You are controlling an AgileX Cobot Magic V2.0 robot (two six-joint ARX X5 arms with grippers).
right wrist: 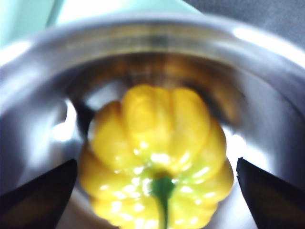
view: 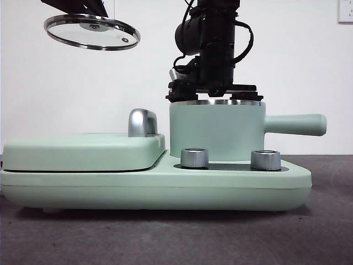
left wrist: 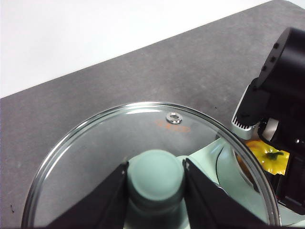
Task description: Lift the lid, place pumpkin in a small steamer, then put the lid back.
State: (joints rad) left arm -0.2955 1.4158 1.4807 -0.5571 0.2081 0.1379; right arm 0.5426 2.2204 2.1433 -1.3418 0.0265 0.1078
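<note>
I saw no brand or label I could read; only a faint orange mark showed on the lid (left wrist: 157,157) glass near its steam vent, too blurred to make out.

The pumpkin (right wrist: 157,157) lay inside the steamer (view: 216,131), resting on the shiny steel inside, green stem toward my right wrist camera. The right gripper (right wrist: 157,191) reached down into the steamer, jaws spread wide to either side of the pumpkin and clear of it. In the front view that arm stood dark and big right above the pot, whose long handle pointed toward the counter's right edge.

The left gripper (left wrist: 156,191) had its jaws pressed onto the lid's mint knob, pinching it, and held the lid high in the air toward the counter's left side, a little tilted and well apart from the steamer.

The steamer sat on the right half of a mint-green base (view: 154,182); a flat mint cover (view: 83,150) with a chrome handle (view: 142,122) filled the left half. Two steel dials (view: 194,157) stood at the base's front, below the pot.
</note>
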